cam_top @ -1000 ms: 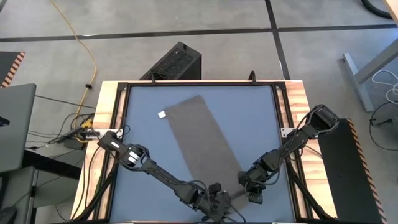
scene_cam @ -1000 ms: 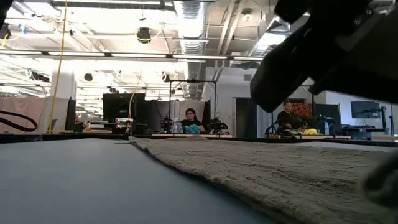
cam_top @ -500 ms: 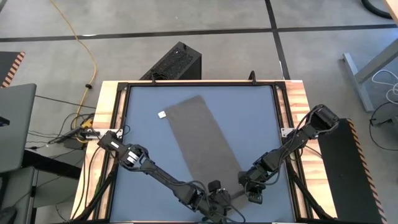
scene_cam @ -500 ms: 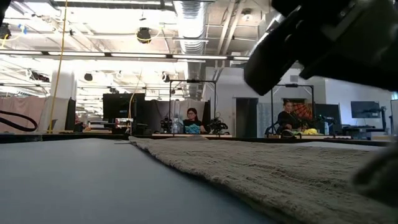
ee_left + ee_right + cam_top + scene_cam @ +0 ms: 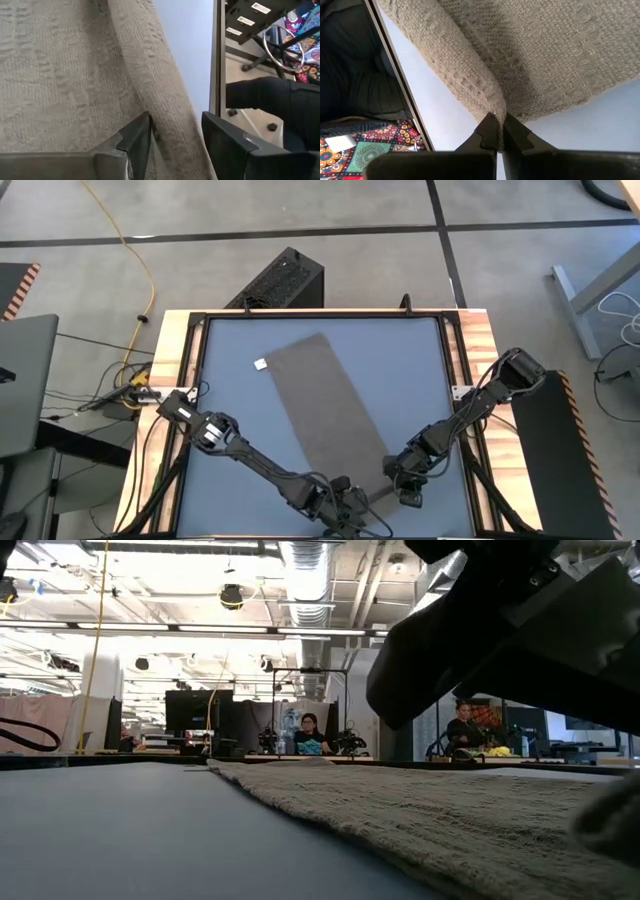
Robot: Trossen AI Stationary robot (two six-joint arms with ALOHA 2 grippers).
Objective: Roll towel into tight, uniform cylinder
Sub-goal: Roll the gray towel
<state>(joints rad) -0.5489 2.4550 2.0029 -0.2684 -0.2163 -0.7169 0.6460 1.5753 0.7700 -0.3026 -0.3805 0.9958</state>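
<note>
The towel (image 5: 325,405) lies flat on the blue-grey tabletop (image 5: 244,418), stretched as a long strip from the corner with the small white tag (image 5: 260,364) toward the near edge of the tabletop, where both my arms are working. Almost all of it is still unrolled. Only the end farthest from the tag is started: in my left wrist view I see one narrow folded ridge of cloth (image 5: 155,75) standing up along that end, so I judge the roll is at its first turn and nearly the whole length is left to do.

My left claw (image 5: 175,137) is at this started end, with its fingers apart and the ridge of cloth between them; they are not closed on it. My right claw (image 5: 499,134) is at the same end of the towel, at the corner on its own side, and its fingers are pressed together on the folded edge of the towel, pinching it.

Around the towel the tabletop carries nothing else that I can see. A black frame (image 5: 445,380) runs along the tabletop border, close to the started end, so there is little room on that side. Beyond the frame, the wrist views show dark clothing of a person (image 5: 270,95) sitting just outside. Far behind the towel, in the low view, people (image 5: 308,735) sit at desks.
</note>
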